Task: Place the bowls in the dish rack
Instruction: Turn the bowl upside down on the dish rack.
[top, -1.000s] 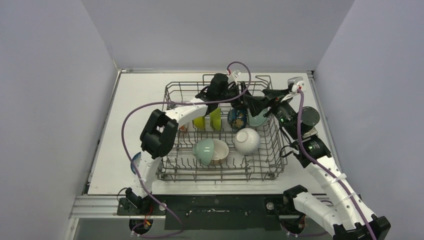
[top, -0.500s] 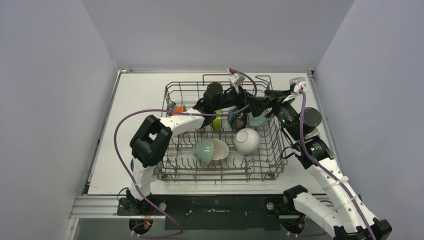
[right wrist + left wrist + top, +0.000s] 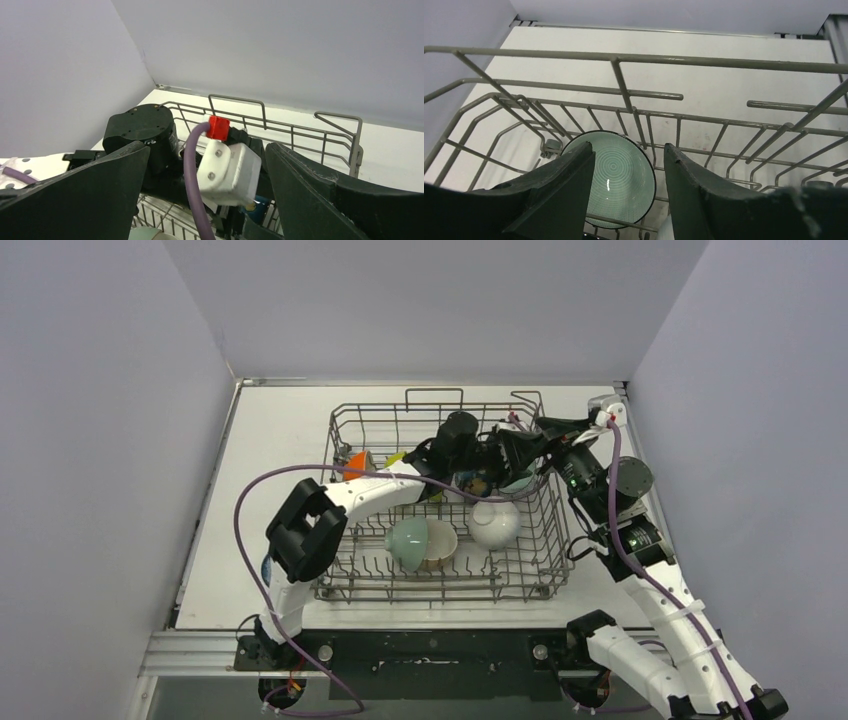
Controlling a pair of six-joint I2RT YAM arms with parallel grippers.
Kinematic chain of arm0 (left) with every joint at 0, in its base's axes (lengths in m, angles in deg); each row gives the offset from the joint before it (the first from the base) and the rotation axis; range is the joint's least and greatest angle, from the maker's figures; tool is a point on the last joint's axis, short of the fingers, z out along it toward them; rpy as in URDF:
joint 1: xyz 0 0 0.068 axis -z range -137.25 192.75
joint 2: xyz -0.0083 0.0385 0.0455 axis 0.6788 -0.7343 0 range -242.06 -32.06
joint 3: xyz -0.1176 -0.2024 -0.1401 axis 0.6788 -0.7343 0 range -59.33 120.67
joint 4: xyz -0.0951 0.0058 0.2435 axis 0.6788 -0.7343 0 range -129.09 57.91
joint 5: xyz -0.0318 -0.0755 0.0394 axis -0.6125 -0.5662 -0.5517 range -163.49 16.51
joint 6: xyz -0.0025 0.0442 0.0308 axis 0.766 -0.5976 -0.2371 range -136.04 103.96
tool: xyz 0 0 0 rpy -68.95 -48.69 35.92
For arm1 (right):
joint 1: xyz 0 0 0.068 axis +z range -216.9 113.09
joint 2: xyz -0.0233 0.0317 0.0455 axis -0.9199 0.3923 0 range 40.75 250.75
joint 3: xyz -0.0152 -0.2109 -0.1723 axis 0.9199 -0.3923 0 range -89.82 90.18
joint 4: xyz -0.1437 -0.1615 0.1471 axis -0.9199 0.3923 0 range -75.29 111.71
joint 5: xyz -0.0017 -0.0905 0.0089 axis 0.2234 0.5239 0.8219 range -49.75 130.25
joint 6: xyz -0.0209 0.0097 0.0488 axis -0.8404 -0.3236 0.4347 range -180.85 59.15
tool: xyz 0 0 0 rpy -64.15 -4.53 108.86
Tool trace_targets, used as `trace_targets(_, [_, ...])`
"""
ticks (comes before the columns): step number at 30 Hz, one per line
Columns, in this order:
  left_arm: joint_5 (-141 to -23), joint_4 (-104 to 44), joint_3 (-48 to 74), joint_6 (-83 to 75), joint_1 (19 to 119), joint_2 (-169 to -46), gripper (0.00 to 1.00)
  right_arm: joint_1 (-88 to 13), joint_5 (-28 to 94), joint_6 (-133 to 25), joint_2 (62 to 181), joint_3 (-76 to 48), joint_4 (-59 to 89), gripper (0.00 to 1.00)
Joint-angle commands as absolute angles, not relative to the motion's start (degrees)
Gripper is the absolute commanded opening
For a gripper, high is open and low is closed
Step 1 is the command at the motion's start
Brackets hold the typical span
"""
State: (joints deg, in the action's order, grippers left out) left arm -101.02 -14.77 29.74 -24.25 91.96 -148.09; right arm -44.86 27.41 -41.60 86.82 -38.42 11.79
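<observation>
Left arm's wrist (image 3: pixel 141 131) directly before the right pincer (image 3: pixel 207 149)

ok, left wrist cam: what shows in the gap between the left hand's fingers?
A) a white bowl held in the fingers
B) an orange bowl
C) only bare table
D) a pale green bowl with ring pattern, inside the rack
D: the pale green bowl, its ringed inside facing the camera, sits in the dish rack beyond the open left hand, with neither finger touching it.
</observation>
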Motion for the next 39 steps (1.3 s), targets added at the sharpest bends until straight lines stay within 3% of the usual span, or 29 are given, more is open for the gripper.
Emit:
trace_targets(1, [-96.27, -24.04, 35.38, -34.39, 94.54, -149.16, 0.51, -45.31, 28.29, -42.38, 85.91, -36.29, 11.02, 0.9])
trace_targets(20, [-91.2, -34.21, 43.42, -36.76, 98.1, -157.3, 0.47, -45.3, 30.09, -43.53, 84.36, -36.25, 12.13, 0.9])
trace_targets(25, [-89.66, -35.34, 45.71, -36.33, 98.43, -159.09, 0.33, -45.35, 30.28, -43.79, 84.3, -35.73, 12.59, 0.9])
trace_targets(29, [-89.2, -35.73, 46.26, -35.92, 98.39, -159.33, 0.14, -45.32, 30.49, -43.95, 84.19, -35.61, 12.72, 0.9])
trace_targets(39, [-92.15, -39.1, 48.8, -35.72, 98.39, -159.91, 0.0, -45.31, 31.1, -44.04, 84.18, -35.3, 12.68, 0.9])
